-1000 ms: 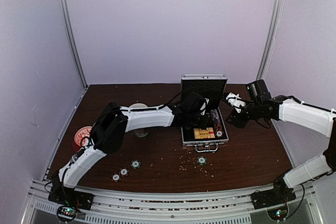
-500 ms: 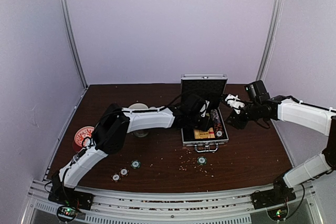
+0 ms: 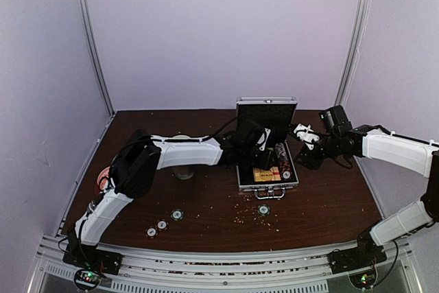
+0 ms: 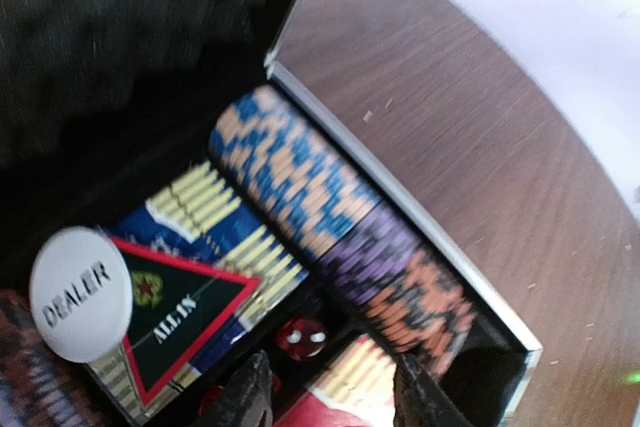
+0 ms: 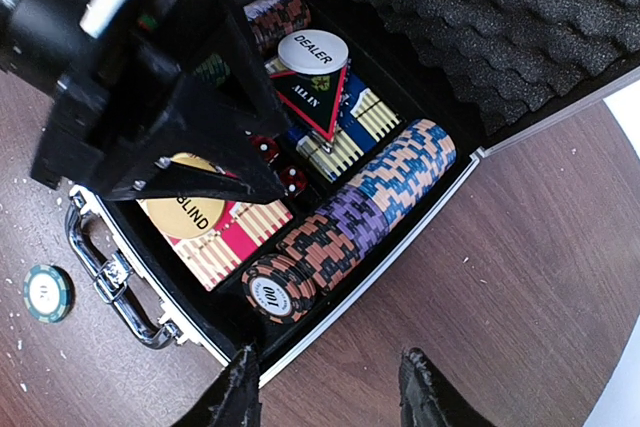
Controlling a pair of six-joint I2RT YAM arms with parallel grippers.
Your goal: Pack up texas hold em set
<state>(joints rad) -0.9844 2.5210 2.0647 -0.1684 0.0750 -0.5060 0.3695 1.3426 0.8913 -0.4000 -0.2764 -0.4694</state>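
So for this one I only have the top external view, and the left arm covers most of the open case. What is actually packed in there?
Observer: The right wrist view shows a row of chips standing on edge along one side wall of the case. The end chip is marked 100.
Operator: Is the dealer button in?
Observer: Yes, the white dealer button rests on top of the blue-yellow card box.
Operator: And the dice?
Observer: Two red dice lie inside, between that card box and a red-yellow box.
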